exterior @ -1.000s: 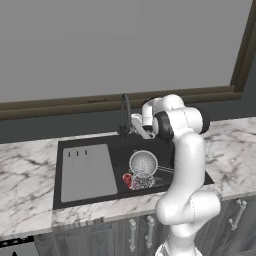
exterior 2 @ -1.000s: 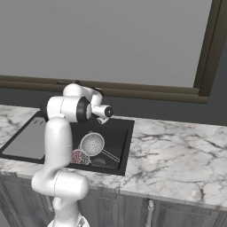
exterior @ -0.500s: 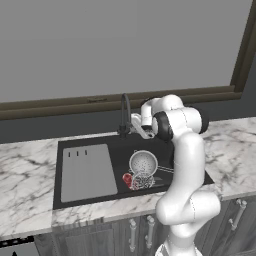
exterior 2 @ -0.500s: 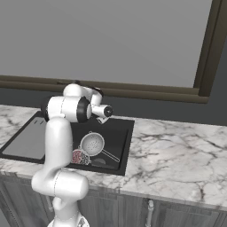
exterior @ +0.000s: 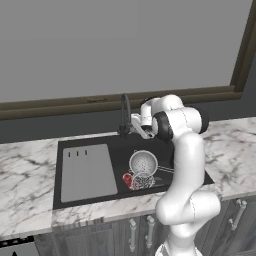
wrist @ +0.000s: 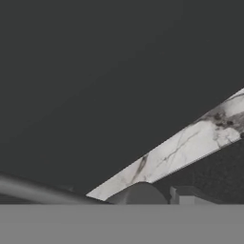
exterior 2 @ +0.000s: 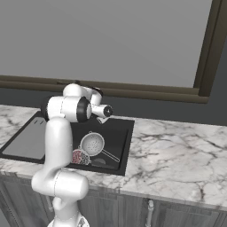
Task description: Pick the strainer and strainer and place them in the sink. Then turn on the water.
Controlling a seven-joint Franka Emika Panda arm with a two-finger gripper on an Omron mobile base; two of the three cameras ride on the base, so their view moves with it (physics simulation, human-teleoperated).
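Both strainers lie in the black sink, below and well clear of the gripper beside the faucet; jaw spacing cannot be told.

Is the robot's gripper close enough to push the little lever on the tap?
Probably yes. The gripper sits right beside the faucet at the back of the sink, with nothing between them. The strainers lie lower in the basin, out of the way. Whether it touches the lever is hard to tell.

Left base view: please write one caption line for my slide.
White robot arm's gripper at the dark arched faucet; two silver mesh strainers in black sink.
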